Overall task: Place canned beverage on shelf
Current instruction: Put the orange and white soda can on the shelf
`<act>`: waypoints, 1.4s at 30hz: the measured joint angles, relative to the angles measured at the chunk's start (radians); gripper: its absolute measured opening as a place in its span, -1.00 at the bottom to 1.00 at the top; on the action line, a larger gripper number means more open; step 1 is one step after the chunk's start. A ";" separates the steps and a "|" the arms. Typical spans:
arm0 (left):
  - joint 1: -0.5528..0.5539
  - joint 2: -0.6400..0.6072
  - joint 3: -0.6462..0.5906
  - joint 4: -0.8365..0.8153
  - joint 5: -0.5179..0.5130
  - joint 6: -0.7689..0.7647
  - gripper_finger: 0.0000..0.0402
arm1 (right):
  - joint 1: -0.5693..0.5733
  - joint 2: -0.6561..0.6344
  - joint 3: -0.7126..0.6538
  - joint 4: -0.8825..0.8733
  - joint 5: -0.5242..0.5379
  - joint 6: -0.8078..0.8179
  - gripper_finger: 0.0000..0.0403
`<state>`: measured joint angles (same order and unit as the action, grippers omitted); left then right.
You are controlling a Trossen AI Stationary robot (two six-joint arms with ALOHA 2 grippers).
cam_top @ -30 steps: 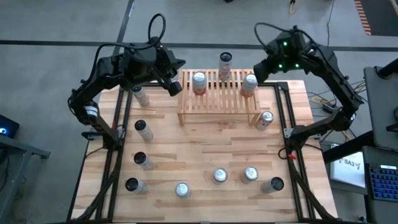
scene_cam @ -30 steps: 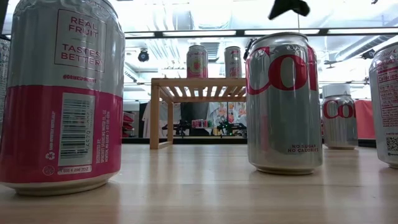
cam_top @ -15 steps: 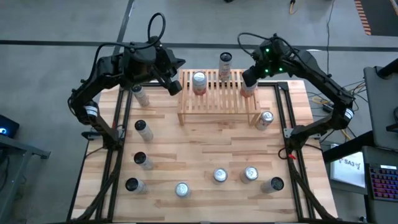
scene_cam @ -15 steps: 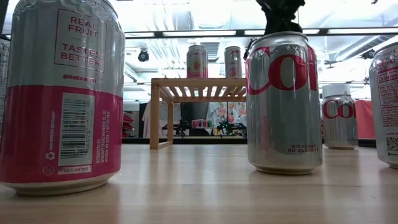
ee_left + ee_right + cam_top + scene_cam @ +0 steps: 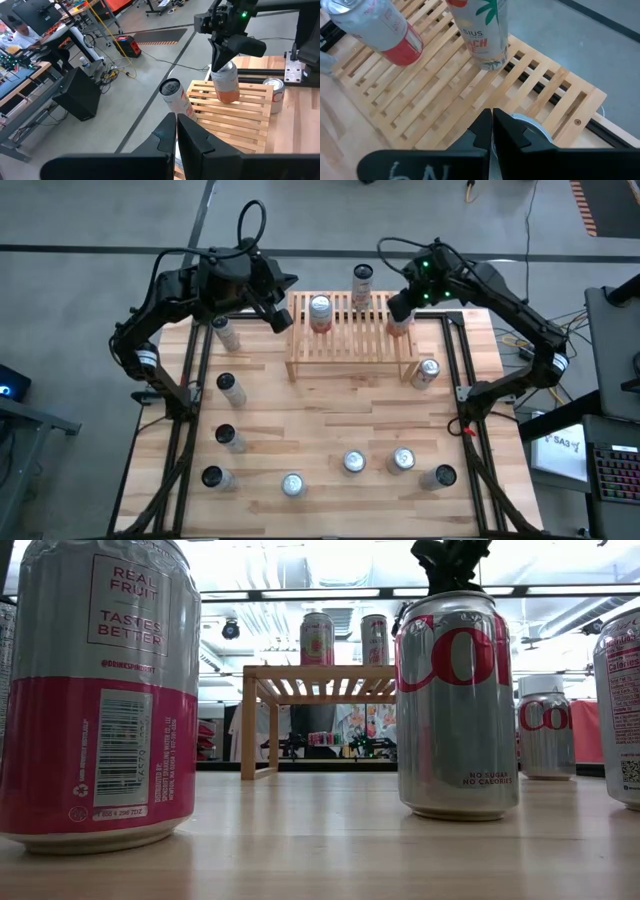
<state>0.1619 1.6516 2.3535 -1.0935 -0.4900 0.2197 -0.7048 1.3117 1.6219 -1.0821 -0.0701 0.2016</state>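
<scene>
**Shelf: three cans up, plenty left**

My right hand (image 5: 399,308) sits directly over the silver-and-orange can (image 5: 225,82) at the right end of the low slatted light-wood shelf (image 5: 352,346); can't tell if it's clamped or let go. A red-banded silver can (image 5: 320,311) and a palm-print can (image 5: 361,280) already stand on the slats. My left hand (image 5: 281,317) hovers at the shelf's left end, closed on nothing. Many cans remain on the wooden worktop (image 5: 320,430).

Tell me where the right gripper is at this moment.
In the high view the right gripper is over the right end of the shelf, directly above the orange can standing there, right of the two other shelf cans.
</scene>
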 joint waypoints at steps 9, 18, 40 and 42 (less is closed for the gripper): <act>0.000 0.000 0.000 0.000 0.000 0.000 -1.00 | 0.000 -0.008 -0.012 0.000 0.020 0.004 -0.96; 0.000 0.000 0.000 0.000 0.000 -0.001 -1.00 | 0.000 -0.031 -0.013 -0.014 0.020 -0.046 -0.96; 0.003 0.000 0.000 0.000 0.000 0.000 -1.00 | 0.000 -0.052 0.101 -0.252 -0.226 0.090 -0.96; 0.003 0.000 0.000 0.000 0.000 0.000 -1.00 | 0.000 -0.050 0.099 -0.327 -0.220 0.107 -0.96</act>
<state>0.1646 1.6512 2.3535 -1.0931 -0.4900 0.2195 -0.7048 1.2613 1.7210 -1.4092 -0.2900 0.3090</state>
